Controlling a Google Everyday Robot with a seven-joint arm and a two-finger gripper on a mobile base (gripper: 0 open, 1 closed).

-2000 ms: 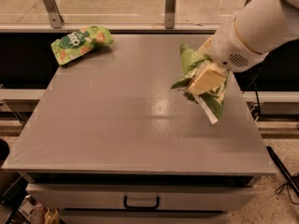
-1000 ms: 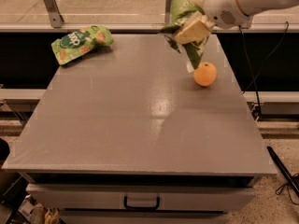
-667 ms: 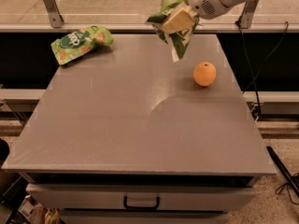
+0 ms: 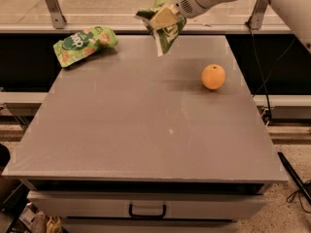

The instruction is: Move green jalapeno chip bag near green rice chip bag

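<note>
My gripper (image 4: pixel 164 18) is shut on the green jalapeno chip bag (image 4: pixel 166 35), an olive-green crinkly bag with white edges. It hangs in the air above the back middle of the grey table (image 4: pixel 146 130). The green rice chip bag (image 4: pixel 83 43), bright lime green with a dark round logo, lies at the table's back left corner, well to the left of the held bag. The white arm reaches in from the upper right.
An orange (image 4: pixel 213 76) sits on the table's right side, below and right of the gripper. A metal rail with brackets (image 4: pixel 53 6) runs behind the table. A drawer with a handle (image 4: pixel 147 211) is under the front edge.
My gripper has lifted the jalapeno bag off the right side of the table and carried it up and left across the back. The orange, hidden before, now shows.
</note>
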